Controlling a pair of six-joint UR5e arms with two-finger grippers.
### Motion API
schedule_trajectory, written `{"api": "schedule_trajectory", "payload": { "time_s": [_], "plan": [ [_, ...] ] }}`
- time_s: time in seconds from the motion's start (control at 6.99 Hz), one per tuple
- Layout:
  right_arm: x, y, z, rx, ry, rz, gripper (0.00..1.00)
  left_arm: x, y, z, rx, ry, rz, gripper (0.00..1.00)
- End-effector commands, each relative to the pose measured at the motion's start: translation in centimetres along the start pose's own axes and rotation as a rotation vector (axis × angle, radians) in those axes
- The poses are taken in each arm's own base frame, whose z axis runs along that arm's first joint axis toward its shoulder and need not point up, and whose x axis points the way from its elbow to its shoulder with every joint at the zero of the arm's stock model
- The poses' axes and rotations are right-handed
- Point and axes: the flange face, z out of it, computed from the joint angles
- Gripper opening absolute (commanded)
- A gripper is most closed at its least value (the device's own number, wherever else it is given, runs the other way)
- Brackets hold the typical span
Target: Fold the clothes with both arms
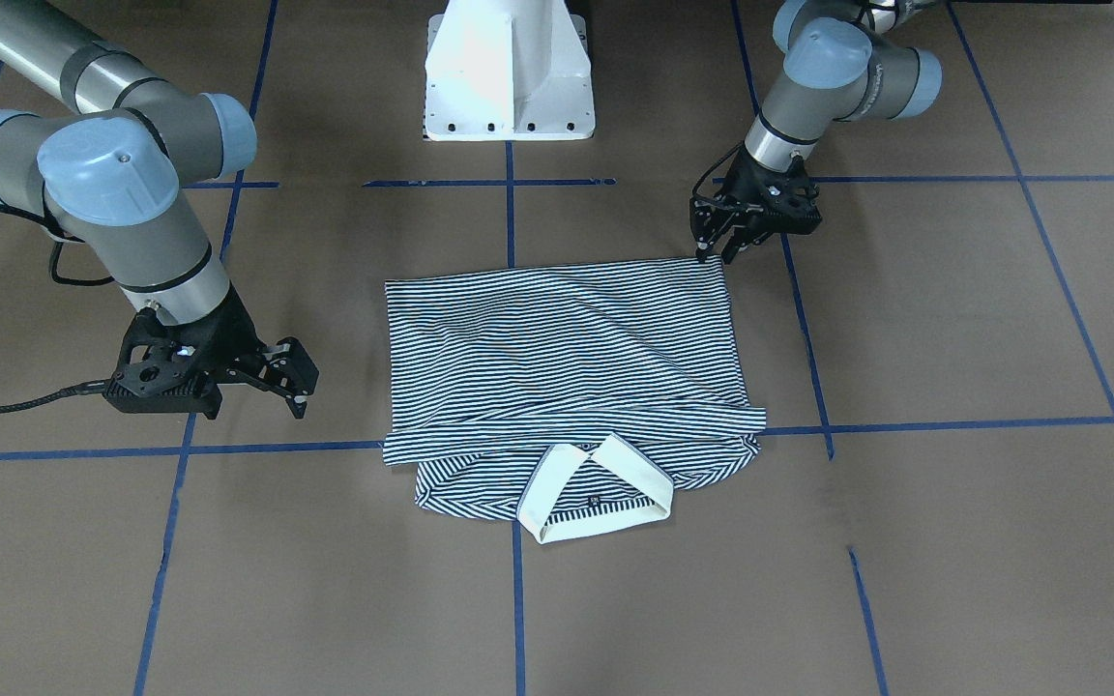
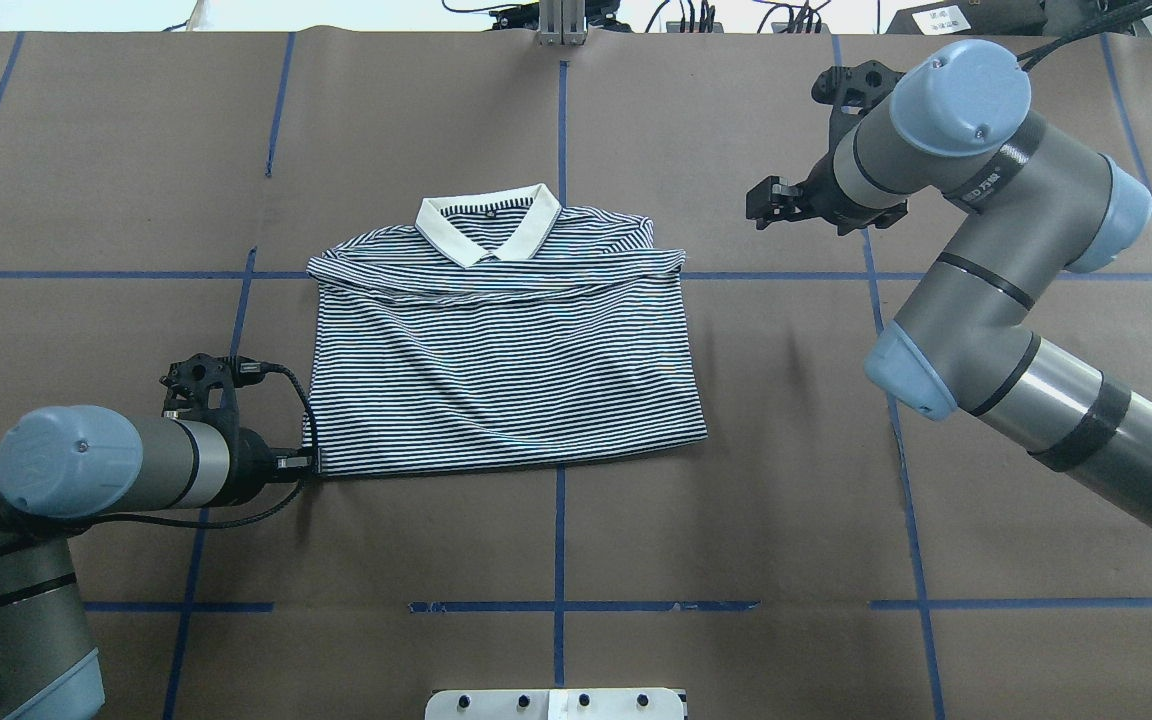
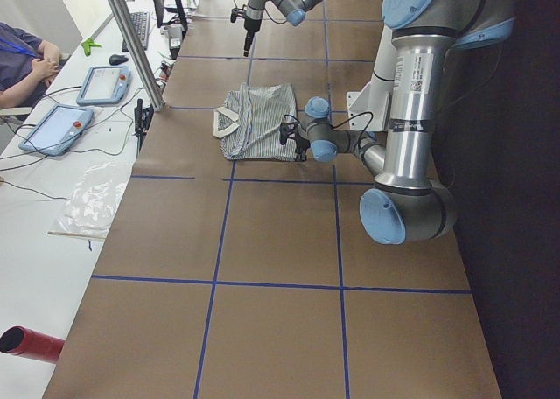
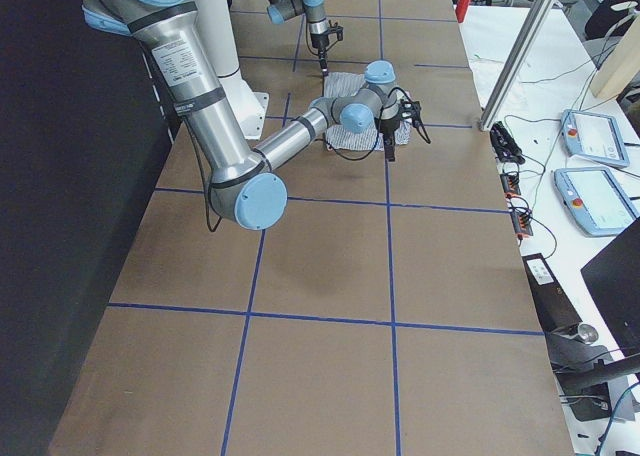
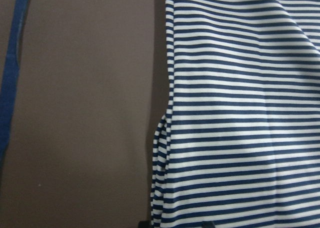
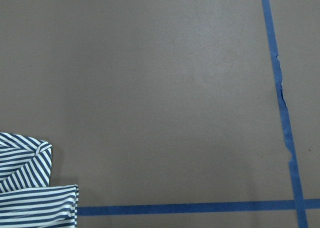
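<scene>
Left gripper (image 1: pixel 718 254) low at the near left corner of the striped polo shirt (image 2: pixel 506 370), fingers parted, shirt folded flat mid-tabletop (image 2: pixel 796 480), cream collar (image 2: pixel 488 222) far side, right gripper (image 2: pixel 758 207) well apart, fingers parted, empty

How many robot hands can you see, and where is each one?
2. The left hand is at the shirt's hem corner; the right hand is over bare table, clear of the shirt's other side.
</scene>
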Motion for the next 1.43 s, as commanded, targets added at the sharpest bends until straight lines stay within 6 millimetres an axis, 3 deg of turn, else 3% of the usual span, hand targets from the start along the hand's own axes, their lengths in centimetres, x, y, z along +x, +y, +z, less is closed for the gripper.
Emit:
{"api": "schedule_trajectory", "payload": {
  "time_s": [0.0, 0.57, 1.15, 1.29],
  "plan": [
    [0.03, -0.02, 0.05, 0.001, 0.002, 0.0, 1.0, 0.04, -0.01, 0.01, 0.0, 0.0, -0.001, 0.46],
    [0.2, -0.01, 0.24, 0.0, 0.006, 0.002, 1.0, 0.19, -0.04, 0.02, 0.0, 0.0, -0.003, 0.38],
    [0.2, 0.06, 0.41, -0.003, 0.006, 0.001, 1.0, 0.21, -0.05, 0.08, 0.0, -0.001, -0.003, 0.37],
    [0.19, 0.07, 0.41, -0.004, 0.006, 0.0, 1.0, 0.2, -0.05, 0.1, 0.0, -0.003, -0.003, 0.31]
  ]
}}
